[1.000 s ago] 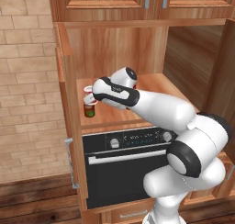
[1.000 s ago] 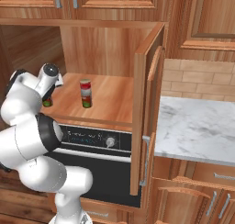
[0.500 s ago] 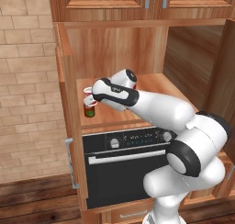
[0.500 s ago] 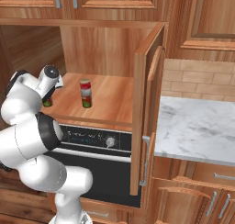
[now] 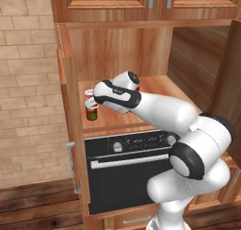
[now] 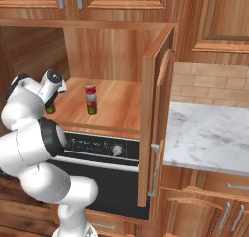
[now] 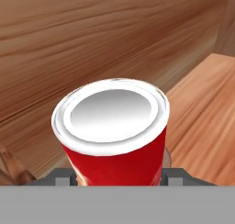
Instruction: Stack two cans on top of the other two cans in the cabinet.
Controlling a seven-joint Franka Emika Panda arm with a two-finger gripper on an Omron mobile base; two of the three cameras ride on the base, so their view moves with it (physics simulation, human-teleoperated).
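Meanwhile, little change is seen over the last second: the tool [image 5: 92, 100] is still kept at the shelf's left edge, its jaws pinching a red can [image 7: 112, 131] atop a dark can [image 5: 92, 114]. The red can is held upright, axis vertical. A finished stack [image 6: 91, 99] is seen mid-shelf.

A smooth, brushed-metal silver top with a white rim is seen on the bright red cylindrical can [image 7: 112, 138], whose label looks satin. The warm-brown wooden cabinet niche [image 5: 117, 50] is finished in grained, lightly polished wood. At 6 o'clock below it, glossy black glass is shown on the built-in oven [image 5: 124, 177], with a metal handle bar.
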